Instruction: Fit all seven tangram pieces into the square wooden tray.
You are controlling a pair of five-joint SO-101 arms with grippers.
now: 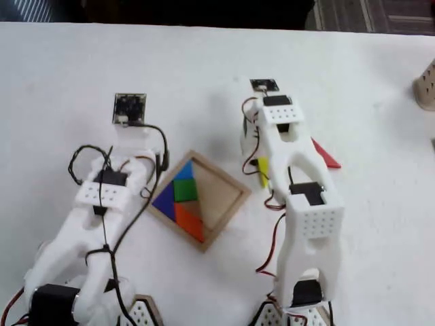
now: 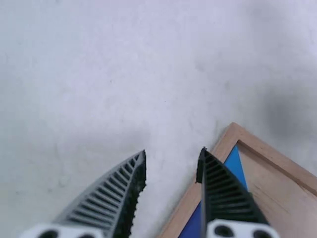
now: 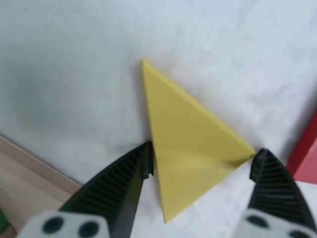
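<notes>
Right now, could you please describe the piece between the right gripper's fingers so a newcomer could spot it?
On the table, find the square wooden tray; past its edge, on the side of the right arm, the yellow triangle lies between the open fingers of the right gripper. A red piece lies beside it, but only this one is yellow.

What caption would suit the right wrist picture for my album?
Open right gripper straddling a yellow triangle on the white table.
</notes>
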